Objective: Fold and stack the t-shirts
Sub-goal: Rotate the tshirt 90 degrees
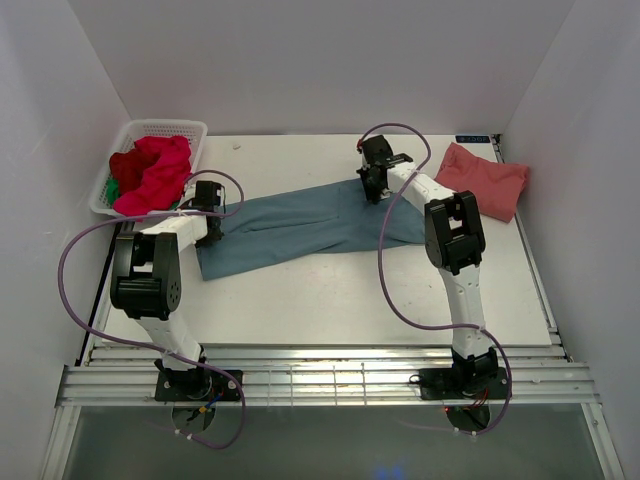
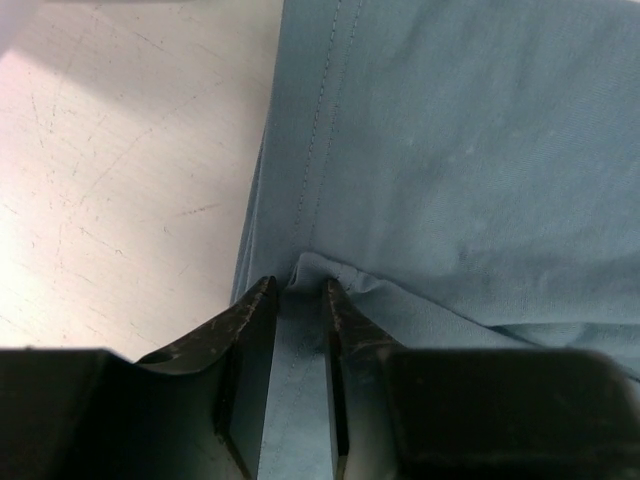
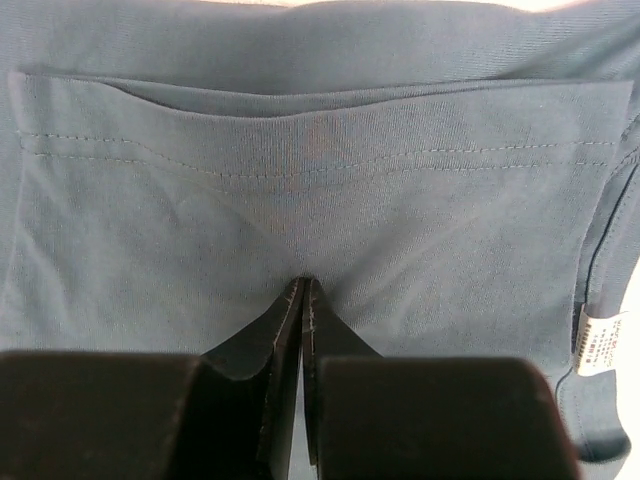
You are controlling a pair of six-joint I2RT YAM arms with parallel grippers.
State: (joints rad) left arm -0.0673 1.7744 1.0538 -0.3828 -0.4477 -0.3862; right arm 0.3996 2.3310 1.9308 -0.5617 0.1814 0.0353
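L tool (image 2: 297,285) is closing on a raised pinch of the teal t-shirt (image 1: 300,225), right at its stitched edge. Cloth fills the narrow gap btwn the fingers, w/ bare bench (image 2: 120,150) off to that tool's left. R tool (image 3: 303,282) is clenched, tips meeting on a tuck of the same shirt. A hem band (image 3: 300,150) lies just ahead of it and a white label (image 3: 600,340) sits at its right. So I've got the shirt gripped near one end and the L tool closing near the other. It lies as a long strip btwn the two tools, and I read this as setup to lift or pull it taut for a fold. Salmon t-shirt (image 1: 483,178) sits folded off to the R tool's right, prob the stack spot. Red t-shirts (image 1: 155,170) wait in the basket (image 1: 150,126) just beyond the L tool, next in line I'd guess.
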